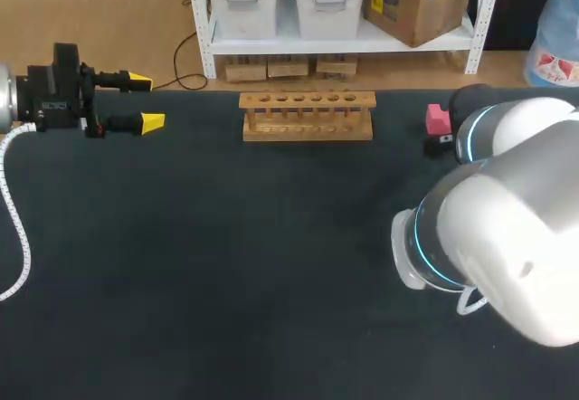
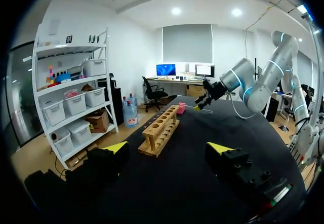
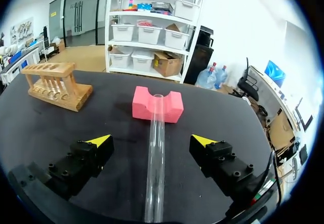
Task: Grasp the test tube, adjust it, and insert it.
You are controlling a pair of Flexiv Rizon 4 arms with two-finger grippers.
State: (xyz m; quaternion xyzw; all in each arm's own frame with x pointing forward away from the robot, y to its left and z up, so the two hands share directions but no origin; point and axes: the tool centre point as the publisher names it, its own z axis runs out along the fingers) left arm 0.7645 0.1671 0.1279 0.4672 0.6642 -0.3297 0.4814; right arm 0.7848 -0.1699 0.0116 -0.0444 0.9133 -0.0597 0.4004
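In the head view your left gripper hangs over the left side of the table, fingers spread with nothing between them, well apart from the wooden rack at the far edge. Your right arm hides its own gripper there, and only the pink block shows beside it. The left wrist view shows those spread fingers pointing toward the rack. In the right wrist view your right gripper stands spread around the test tube, neither finger touching it, and the tube's far end rests in the block's notch. As I judge it, closing off-centre could roll the smooth glass off the block, and a grip near one end could let it tilt and miss a rack hole. The dark table cover looks matte, and the rack stands well apart from the block
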